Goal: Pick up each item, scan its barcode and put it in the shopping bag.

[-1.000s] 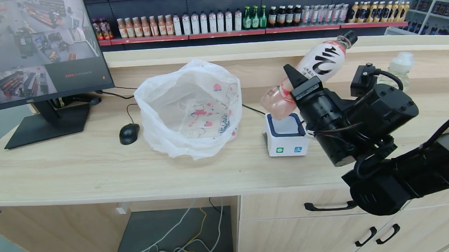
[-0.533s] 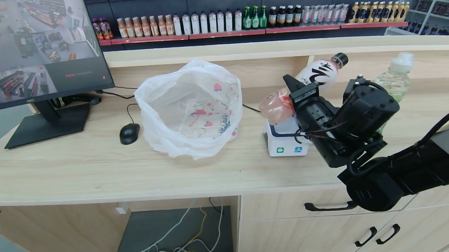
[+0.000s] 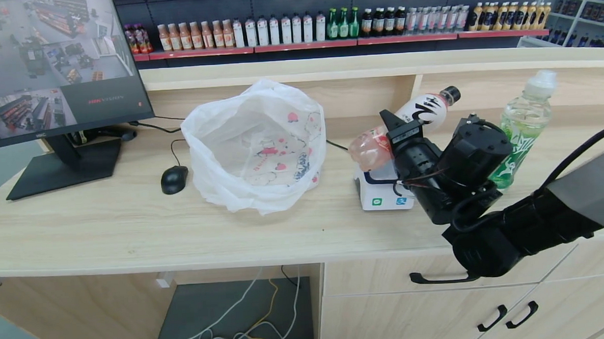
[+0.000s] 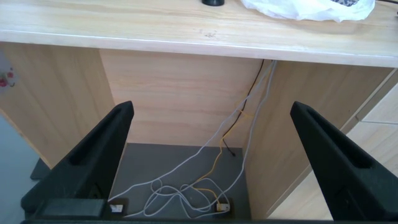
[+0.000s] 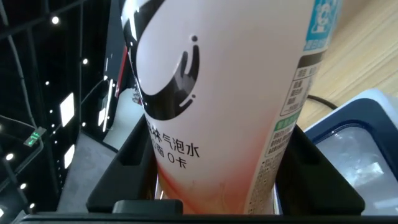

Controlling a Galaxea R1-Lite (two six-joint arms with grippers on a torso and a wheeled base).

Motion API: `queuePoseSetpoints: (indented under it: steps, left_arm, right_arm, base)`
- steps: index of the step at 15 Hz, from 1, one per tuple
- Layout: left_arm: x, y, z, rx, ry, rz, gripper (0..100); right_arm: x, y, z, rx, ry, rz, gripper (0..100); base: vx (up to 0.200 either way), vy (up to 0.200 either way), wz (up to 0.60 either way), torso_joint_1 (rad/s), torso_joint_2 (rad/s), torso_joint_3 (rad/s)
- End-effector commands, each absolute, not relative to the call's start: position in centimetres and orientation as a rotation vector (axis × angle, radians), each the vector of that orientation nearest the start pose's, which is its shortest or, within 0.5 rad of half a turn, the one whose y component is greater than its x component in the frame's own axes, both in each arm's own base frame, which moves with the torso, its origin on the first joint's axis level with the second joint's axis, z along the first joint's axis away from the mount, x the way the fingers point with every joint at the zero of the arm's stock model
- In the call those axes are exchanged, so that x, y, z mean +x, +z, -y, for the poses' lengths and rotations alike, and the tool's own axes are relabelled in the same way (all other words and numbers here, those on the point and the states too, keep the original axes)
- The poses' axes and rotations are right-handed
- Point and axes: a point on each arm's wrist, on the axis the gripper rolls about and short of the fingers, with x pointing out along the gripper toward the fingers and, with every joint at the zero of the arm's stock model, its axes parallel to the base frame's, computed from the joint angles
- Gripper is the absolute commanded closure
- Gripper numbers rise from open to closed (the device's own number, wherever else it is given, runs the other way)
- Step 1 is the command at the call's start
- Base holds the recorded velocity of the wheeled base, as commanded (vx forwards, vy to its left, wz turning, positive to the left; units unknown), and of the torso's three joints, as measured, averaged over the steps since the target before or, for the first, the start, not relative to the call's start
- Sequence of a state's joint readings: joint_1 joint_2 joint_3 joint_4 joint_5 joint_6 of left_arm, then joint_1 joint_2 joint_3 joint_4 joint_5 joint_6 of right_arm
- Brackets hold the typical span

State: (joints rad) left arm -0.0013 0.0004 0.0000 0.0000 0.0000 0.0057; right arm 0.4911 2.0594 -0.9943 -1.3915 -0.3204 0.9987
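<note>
My right gripper (image 3: 388, 130) is shut on a pink drink bottle (image 3: 371, 145) with a white label and a black cap. The bottle lies tilted, its base low over the white and blue barcode scanner (image 3: 382, 191) on the counter. In the right wrist view the bottle (image 5: 230, 93) sits between the two black fingers, and the scanner's window (image 5: 351, 158) shows beside it. The white shopping bag (image 3: 257, 146) stands open on the counter left of the scanner. A green bottle (image 3: 520, 129) stands upright at the right. My left gripper (image 4: 211, 155) hangs open in front of the counter's edge, nothing in it.
A monitor (image 3: 47, 63) stands at the back left with a black mouse (image 3: 174, 179) near the bag. Cables (image 4: 205, 180) hang under the counter. A raised ledge (image 3: 328, 66) runs along the counter's back. Bare wood (image 3: 106, 229) lies in front of the bag.
My right arm has lowered and tilted the pink bottle closer to the scanner. As the arm dropped, the green bottle behind it came into full sight.
</note>
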Motion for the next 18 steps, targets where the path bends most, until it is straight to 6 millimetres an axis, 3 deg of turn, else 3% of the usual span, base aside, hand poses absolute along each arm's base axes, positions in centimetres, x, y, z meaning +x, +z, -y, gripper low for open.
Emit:
queuePoseSetpoints:
  steps: [1,18]
  left_arm:
    - [-2.28,7.55,0.0,0.006,-0.002,0.0,0]
    - [-2.28,7.55,0.0,0.006,0.0,0.0,0]
  right_arm:
    - [35.1,17.37,-17.42,1.12,0.292,0.183,100]
    - [35.62,16.76,-17.49,1.151,0.29,0.171,100]
  base:
    - [0.0,0.0,0.0,0.0,0.0,0.0]
    - [0.0,0.0,0.0,0.0,0.0,0.0]
